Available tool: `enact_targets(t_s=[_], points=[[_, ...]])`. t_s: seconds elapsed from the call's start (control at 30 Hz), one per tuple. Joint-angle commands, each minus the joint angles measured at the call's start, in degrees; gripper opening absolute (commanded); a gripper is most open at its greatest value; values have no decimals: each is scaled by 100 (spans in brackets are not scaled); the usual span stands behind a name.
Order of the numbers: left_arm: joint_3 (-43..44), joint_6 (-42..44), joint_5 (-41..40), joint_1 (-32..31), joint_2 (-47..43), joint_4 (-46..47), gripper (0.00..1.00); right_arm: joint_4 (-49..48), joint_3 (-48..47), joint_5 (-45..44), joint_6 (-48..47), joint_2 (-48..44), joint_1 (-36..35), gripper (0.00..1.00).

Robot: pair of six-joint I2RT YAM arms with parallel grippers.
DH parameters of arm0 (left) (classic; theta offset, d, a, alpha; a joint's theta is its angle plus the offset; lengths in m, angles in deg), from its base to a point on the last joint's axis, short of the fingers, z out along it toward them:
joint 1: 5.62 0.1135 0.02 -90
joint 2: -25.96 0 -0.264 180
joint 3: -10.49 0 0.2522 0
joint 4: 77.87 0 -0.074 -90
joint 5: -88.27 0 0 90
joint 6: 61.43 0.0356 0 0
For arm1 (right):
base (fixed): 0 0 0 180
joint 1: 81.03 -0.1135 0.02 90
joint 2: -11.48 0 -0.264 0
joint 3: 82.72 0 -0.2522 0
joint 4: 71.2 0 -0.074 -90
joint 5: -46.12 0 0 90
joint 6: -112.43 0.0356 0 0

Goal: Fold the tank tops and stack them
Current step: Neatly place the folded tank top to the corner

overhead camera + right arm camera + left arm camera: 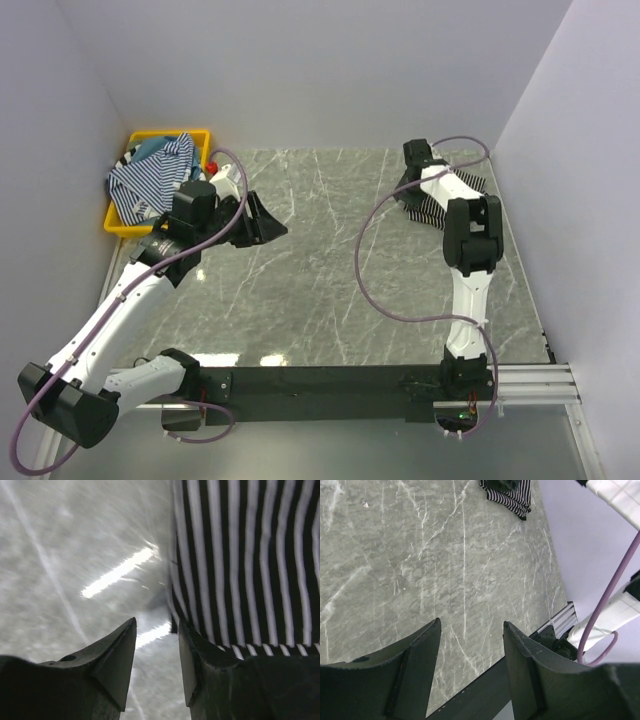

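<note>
Black striped tank top (250,555) is noted on the tabletop (300,280), well apart from the yellow bin (120,228), where other tops (150,178) are heaped. Right end effector (157,625) is seen part-open astride its edge, nothing pinched. Left end effector (471,625) is held wide, empty. Fabric is judged limp and light, so an edge should be pinched.

Grey veined stone-look tabletop (320,260) was smooth and glossy, with bright glare streaks. Black tank top with thin white stripes (250,555) was soft, matt cloth. Yellow rectangular bin (122,229) was smooth plastic. Left gripper (471,622) had matt black, faintly grainy fingers (415,675).
</note>
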Motion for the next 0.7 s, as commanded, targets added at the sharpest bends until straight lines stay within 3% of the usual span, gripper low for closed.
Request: enact_targets(t_s=[0.0,0.33,0.67], points=[[-30,67,92,32,-123,213,58,-165,689,-202,146,-660,182,46],[-74,41,137,40,-114,292,58,-121,1429,-641,-407,-1143,507,44],[-223,-29,75,102,9,397,58,-148,1350,-668,-803,-1239,780,46]])
